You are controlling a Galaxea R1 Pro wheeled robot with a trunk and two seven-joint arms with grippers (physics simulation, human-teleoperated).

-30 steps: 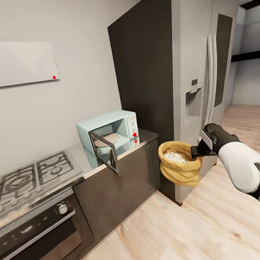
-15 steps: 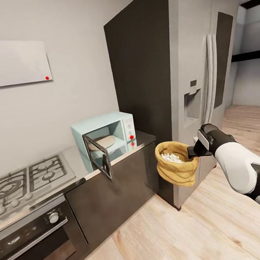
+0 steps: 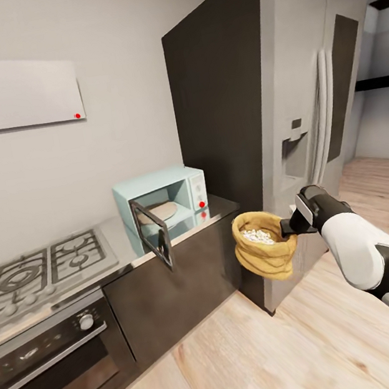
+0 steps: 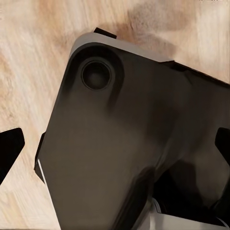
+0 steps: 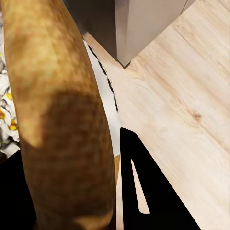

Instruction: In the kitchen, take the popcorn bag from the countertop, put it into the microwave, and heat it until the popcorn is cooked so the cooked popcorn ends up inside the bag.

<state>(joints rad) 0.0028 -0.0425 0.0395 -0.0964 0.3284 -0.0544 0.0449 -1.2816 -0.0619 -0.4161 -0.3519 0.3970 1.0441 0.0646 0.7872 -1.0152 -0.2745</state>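
The right gripper (image 3: 287,227) is clamped on the thick rolled rim of the popcorn bag (image 3: 264,253), holding it in mid-air above the light wood floor (image 3: 260,361), just off the end of the countertop (image 3: 181,228). Pale popcorn (image 3: 256,235) heaps inside the open mouth. In the right wrist view the crumpled tan rim (image 5: 57,120) sits against a black finger (image 5: 143,191).

Behind the bag rises a tall fridge (image 3: 282,110), dark on its side, brushed grey on its front, with long pale handles and a dispenser recess. It stands right beside the counter's end.

On the glossy steel counter sits the mint-blue microwave (image 3: 184,187), boxy, its dark glass door (image 3: 152,233) swung open over the counter edge, a round plate showing inside, a red light on its panel. Further left lies the ridged gas hob (image 3: 37,274), with a dark oven (image 3: 50,351) below and a flat white panel (image 3: 13,92) on the grey wall.

The left wrist view looks down on a dark rounded robot part (image 4: 129,143) over wood floor; I cannot tell how the left gripper's jaws stand.
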